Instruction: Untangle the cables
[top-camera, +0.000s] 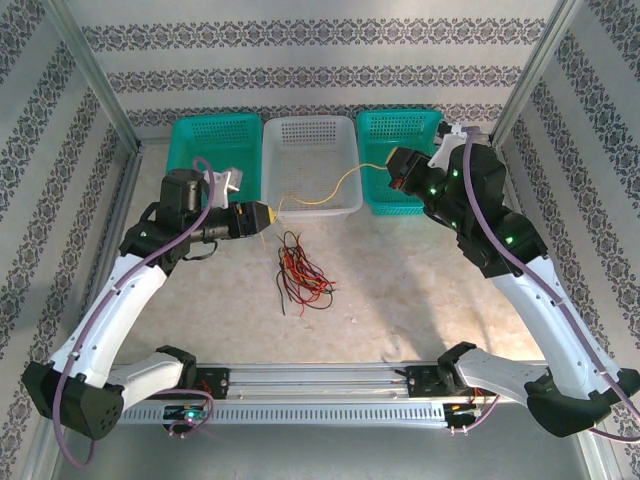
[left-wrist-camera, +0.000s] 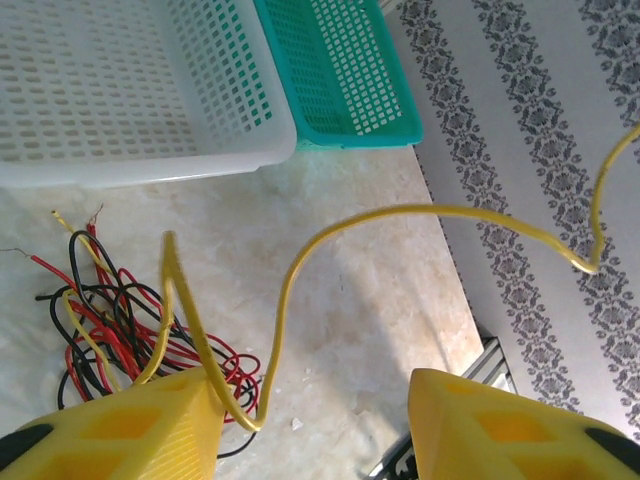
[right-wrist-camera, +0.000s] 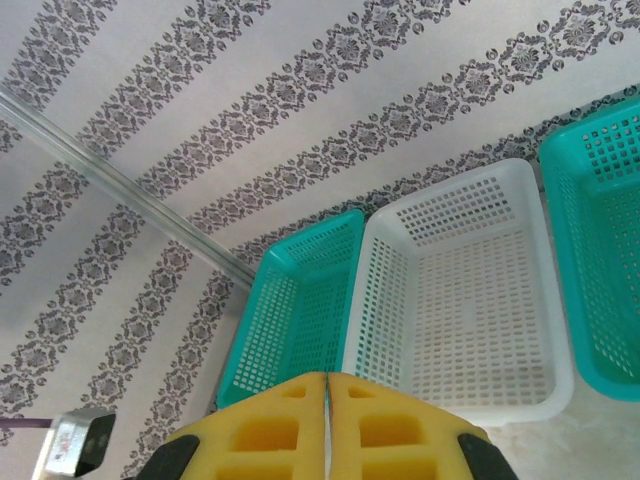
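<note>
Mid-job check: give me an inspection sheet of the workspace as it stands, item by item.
surface: marbled table, no spills seen.
job's things: yellow cable strung in the air between the two claws; red and black cables tangled mid-table, with yellow strands among them.
clutter: nothing seen.
grippers: left claw open, the yellow cable lying against one finger; right claw shut on the cable's far end.
cables: purple arm cables run along both arms, apart from the tangle.
surroundings: white basket between left teal basket and right teal basket at the far edge; patterned walls.
</note>
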